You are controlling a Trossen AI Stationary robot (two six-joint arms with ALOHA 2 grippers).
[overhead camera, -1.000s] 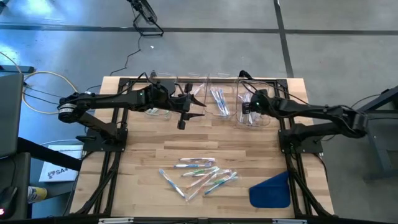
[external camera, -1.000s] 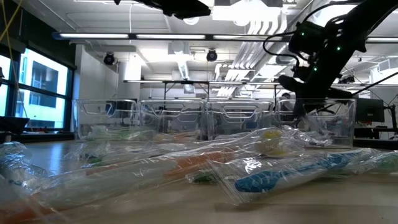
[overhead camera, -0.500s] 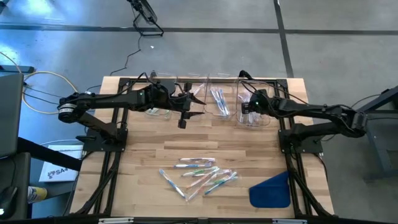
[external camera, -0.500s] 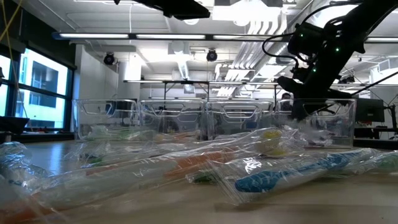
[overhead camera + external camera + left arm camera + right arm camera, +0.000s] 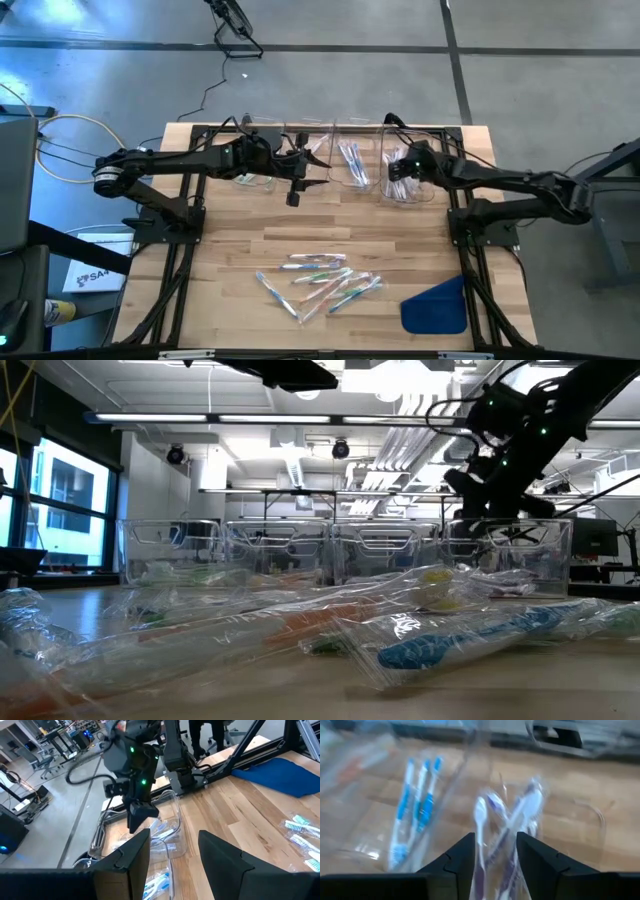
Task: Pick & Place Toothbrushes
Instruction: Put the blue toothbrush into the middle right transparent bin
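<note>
Both arms reach toward the table's far edge, left gripper [image 5: 297,170] and right gripper [image 5: 398,172] fingers parted

Toothbrushes [image 5: 320,280] lie mid-table, bins [image 5: 345,160] behind them, cloth [image 5: 436,306] rightward.

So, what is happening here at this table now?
The robot is sorting wrapped toothbrushes from a loose pile on the table into clear bins along the far edge. The right gripper is over the rightmost bin, open above purple brushes lying inside. The left gripper, also open, hangs near the bins holding nothing. A blue cloth lies aside.
</note>
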